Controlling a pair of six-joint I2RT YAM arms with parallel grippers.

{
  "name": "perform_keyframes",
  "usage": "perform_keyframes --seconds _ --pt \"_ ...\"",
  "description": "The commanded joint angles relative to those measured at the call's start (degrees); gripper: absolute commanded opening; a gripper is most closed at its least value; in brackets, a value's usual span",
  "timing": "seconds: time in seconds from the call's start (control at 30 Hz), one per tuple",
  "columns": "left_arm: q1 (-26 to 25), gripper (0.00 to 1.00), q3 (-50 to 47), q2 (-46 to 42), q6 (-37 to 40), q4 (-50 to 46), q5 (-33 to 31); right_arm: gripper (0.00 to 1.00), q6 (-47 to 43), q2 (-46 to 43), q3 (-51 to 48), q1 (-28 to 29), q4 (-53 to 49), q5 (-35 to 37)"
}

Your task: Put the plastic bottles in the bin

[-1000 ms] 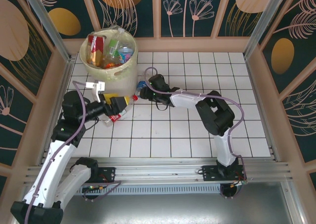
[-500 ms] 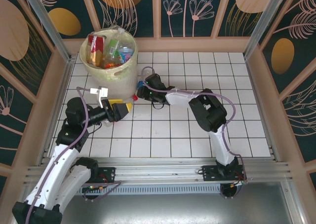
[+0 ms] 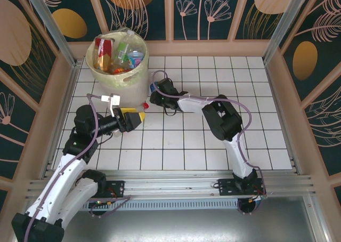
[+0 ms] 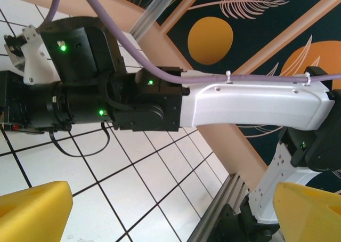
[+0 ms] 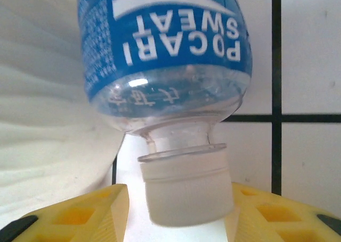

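At the foot of the bin the blue bottle lies on the desk; the right claw straddles its white cap, partly open, not yet gripping; close squarely on the neck lest it squirt out; the left claw gapes wide, empty.

From here the table is a white tiled surface with dark grout lines, walled in on three sides. The bin stands upright on the tiles at the far left corner. A blue-labelled bottle lies on its side on the tiles just beside the bin's wall, white cap toward my wrist camera. Nearer me, a red-capped bottle seems to lie on the tiles too, though most of it is hidden from overhead.
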Motion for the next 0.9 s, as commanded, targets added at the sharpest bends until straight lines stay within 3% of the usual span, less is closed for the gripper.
perform_keyframes --seconds 0.0,0.13,0.43,0.6,0.87 --pt "-0.82 0.96 -0.44 0.14 -0.73 2.65 -0.86 0.48 -4.02 1.94 2.9 -0.35 -0.48 1.03" --pt "-1.42 0.96 -0.56 0.58 -0.9 2.73 -1.39 0.43 -6.76 2.81 5.0 -0.98 -2.28 1.54" --pt "-2.4 0.95 -0.31 1.72 -1.44 3.68 -2.08 0.45 -8.34 3.92 6.32 -2.36 -2.92 -0.3" --pt "-2.9 0.95 -0.31 2.43 -1.44 3.79 -2.61 0.34 -8.99 4.21 6.79 -2.36 -3.14 -0.33" --pt "-3.68 0.95 -1.93 3.37 -3.97 7.45 -3.85 0.29 -11.85 -2.49 -1.33 -2.83 0.16 0.39"
